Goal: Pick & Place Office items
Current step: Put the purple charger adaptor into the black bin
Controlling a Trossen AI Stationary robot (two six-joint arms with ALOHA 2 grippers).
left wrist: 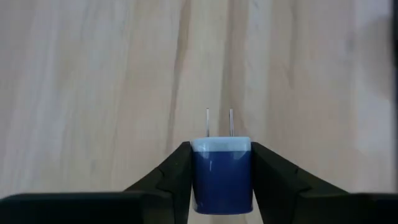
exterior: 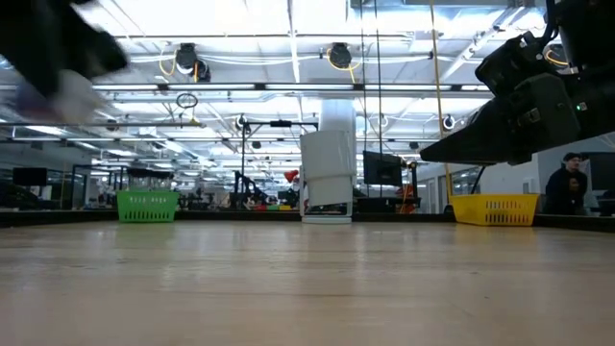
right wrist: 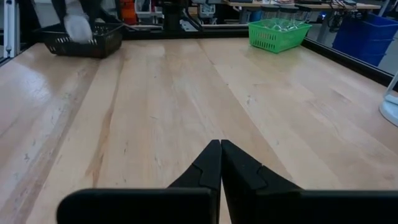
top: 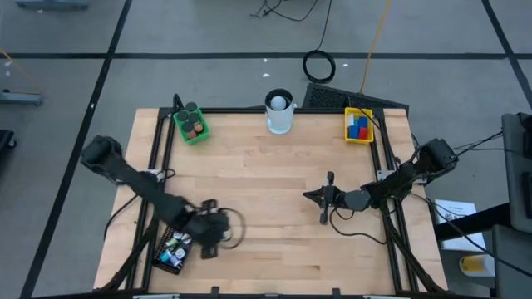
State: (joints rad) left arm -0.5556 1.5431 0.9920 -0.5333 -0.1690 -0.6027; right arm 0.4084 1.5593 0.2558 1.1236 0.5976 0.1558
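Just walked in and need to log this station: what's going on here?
The left gripper is shut on a small blue plug adapter, its two prongs pointing away, near the black tray at the table's front left. The right gripper waits shut and empty over mid-table. The green tray and yellow tray at the back already hold items.

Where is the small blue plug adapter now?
The small blue plug adapter sits between the left gripper's fingers, beside the black tray.
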